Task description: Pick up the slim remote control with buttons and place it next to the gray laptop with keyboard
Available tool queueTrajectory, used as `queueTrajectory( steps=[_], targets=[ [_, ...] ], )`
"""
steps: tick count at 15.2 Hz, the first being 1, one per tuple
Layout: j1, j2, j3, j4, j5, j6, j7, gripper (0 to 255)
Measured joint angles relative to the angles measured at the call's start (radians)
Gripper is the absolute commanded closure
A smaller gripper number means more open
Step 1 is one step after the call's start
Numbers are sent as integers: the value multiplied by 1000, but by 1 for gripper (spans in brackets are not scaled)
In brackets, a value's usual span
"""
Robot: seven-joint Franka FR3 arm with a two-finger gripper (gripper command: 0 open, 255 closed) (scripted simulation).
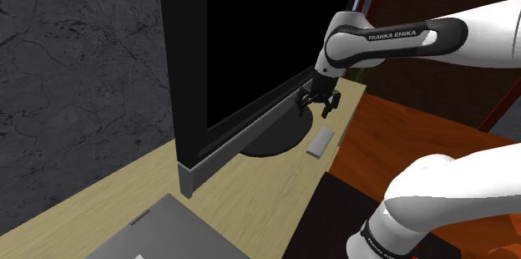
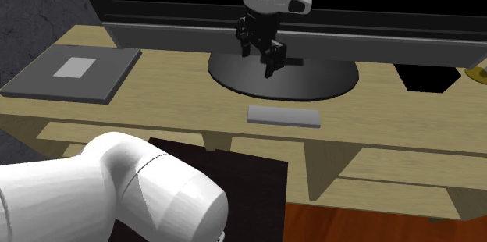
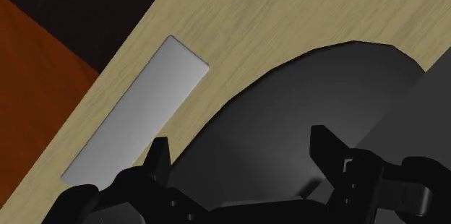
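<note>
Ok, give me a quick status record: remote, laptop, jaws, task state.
remote: flat on table, near its front edge, just in front of the TV base
laptop: closed, at the second exterior view's left end of the table
jaws: open, empty, above the TV base, not over the remote
task: remote not yet picked up

So the arm (image 1: 484, 36) is glossy white with chunky rounded shells, and the joints are dark grey bands. One band in the upper right of the shoulder view has FRANKA EMIKA lettering (image 1: 392, 35) in white caps. The gripper (image 1: 318, 109) is all black and blocky, with two stubby black fingers (image 3: 157, 156) that end in angular tips.
</note>
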Motion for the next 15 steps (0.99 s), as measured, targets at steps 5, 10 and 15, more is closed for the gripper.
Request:
queueTrajectory(
  steps=[5, 10, 15],
  targets=[
    [-105, 76, -5, -64, -41, 134, 159, 0],
    [-210, 128, -7, -140, -87, 253, 330, 0],
    [-233, 187, -11, -178, -99, 349, 364, 0]
  ],
)
